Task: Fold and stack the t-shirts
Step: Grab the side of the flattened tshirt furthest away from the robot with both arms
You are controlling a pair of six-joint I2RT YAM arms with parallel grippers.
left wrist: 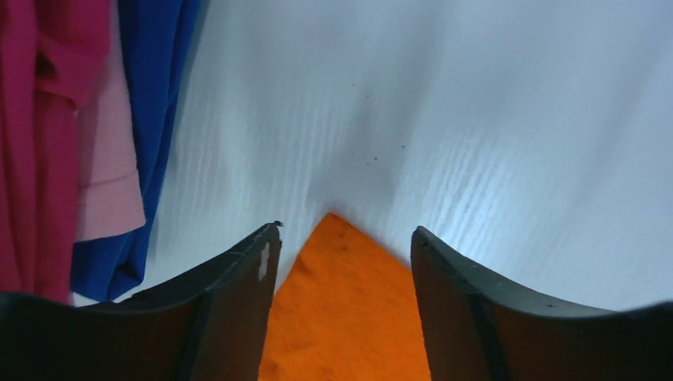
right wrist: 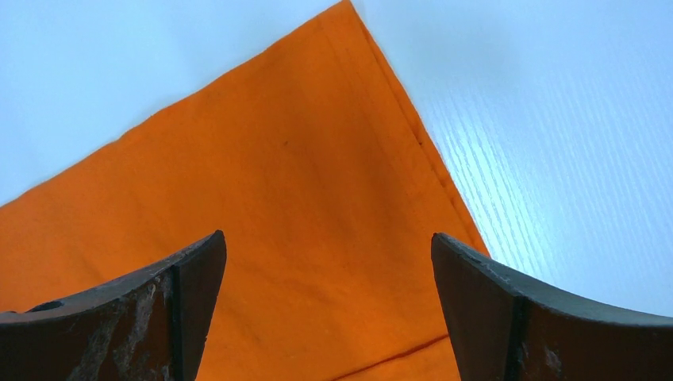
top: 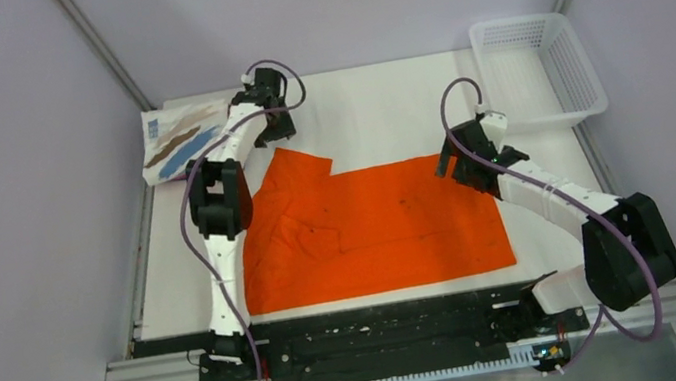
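A bright orange t-shirt [top: 370, 226] lies spread flat on the white table. My left gripper [top: 275, 134] is at its far left corner. In the left wrist view that orange corner [left wrist: 341, 302] lies between the fingers of the left gripper [left wrist: 345, 238], whose jaws stand apart around it. My right gripper [top: 451, 163] hovers over the shirt's far right corner. The right wrist view shows this gripper [right wrist: 329, 242] wide open above the orange cloth [right wrist: 278, 159]. A stack of folded t-shirts [top: 177, 142], print on top, sits far left. Its pink/red tee [left wrist: 40, 143] and blue tee [left wrist: 159, 119] show beside my left fingers.
A white plastic mesh basket [top: 538, 69] stands at the table's far right corner. The bare white table top [top: 383, 113] stretches beyond the shirt. Grey walls close in on both sides, and a black rail runs along the near edge.
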